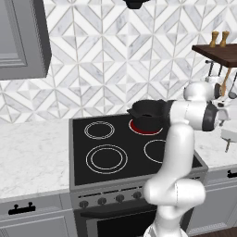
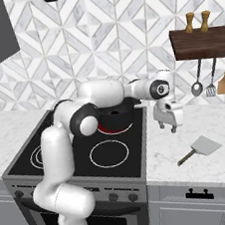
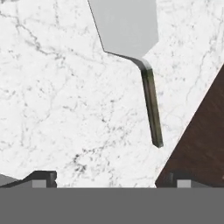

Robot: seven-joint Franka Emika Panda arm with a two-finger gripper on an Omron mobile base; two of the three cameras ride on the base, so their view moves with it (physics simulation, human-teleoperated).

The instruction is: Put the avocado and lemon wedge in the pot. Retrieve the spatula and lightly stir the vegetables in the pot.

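Marble worktop right of the stove carries the spatula, lying flat beyond the fingers, which hover spread wide and empty. Its head is cut off in the hand view. Pot (contents hidden) sits behind the arm.

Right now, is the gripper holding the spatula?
No, the open gripper hangs above the counter, while the spatula lies flat on the marble, apart from it.

a glossy white arm of rounded, tube-like segments, with dark grey bands at its joints. the gripper is a boxy pale block with small dark tips, possibly rubber.
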